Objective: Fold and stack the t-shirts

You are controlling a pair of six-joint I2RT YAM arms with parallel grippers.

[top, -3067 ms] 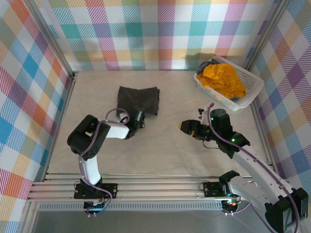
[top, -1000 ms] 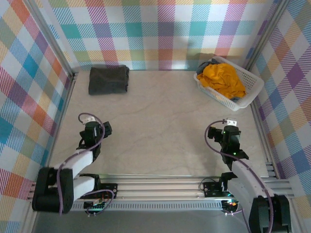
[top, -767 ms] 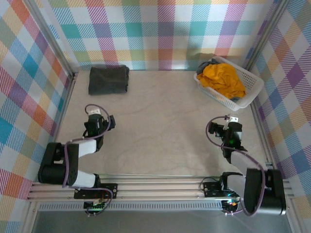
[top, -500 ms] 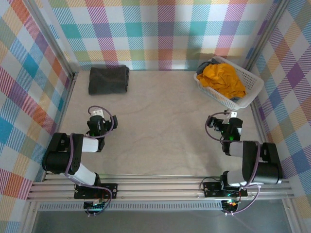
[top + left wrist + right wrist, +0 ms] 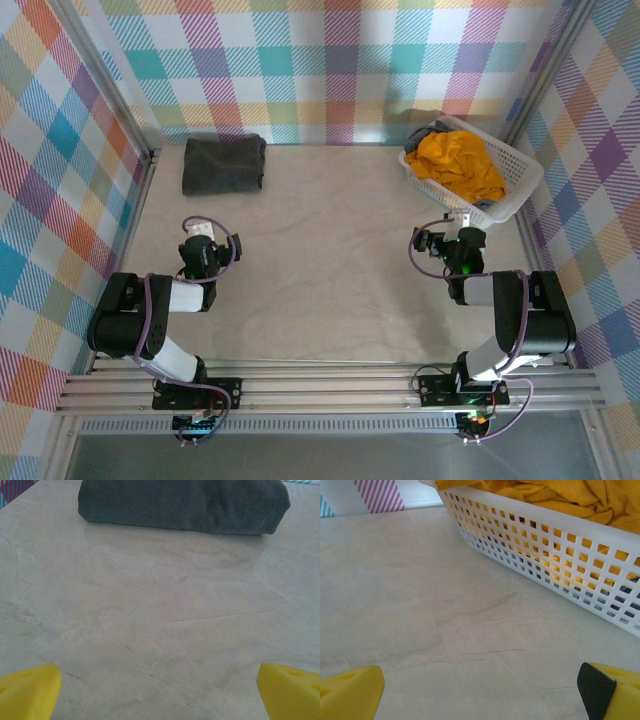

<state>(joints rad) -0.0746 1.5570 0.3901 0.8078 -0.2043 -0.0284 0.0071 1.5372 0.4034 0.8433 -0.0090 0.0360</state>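
Left wrist, charcoal t-shirt (image 5: 182, 505) beyond end effector (image 5: 160, 692)

The table (image 5: 330, 250) is a pale marble-look top, smooth and matt, with faint dark veins. At its far left corner the grey t-shirt (image 5: 185, 505) is soft matt cloth with a fine knit grain. At the far right corner the basket (image 5: 520, 511) is white moulded plastic lattice with a slight gloss, and the mustard t-shirt (image 5: 560, 492) in it is crumpled matt cloth. The left gripper (image 5: 159, 692) and right gripper (image 5: 480, 690) have fingertips (image 5: 27, 692) that look like smooth yellow plastic. One right fingertip carries a black, finely textured pad (image 5: 595, 687). Ribbed bare-metal rails (image 5: 330, 385) run along the near edge.
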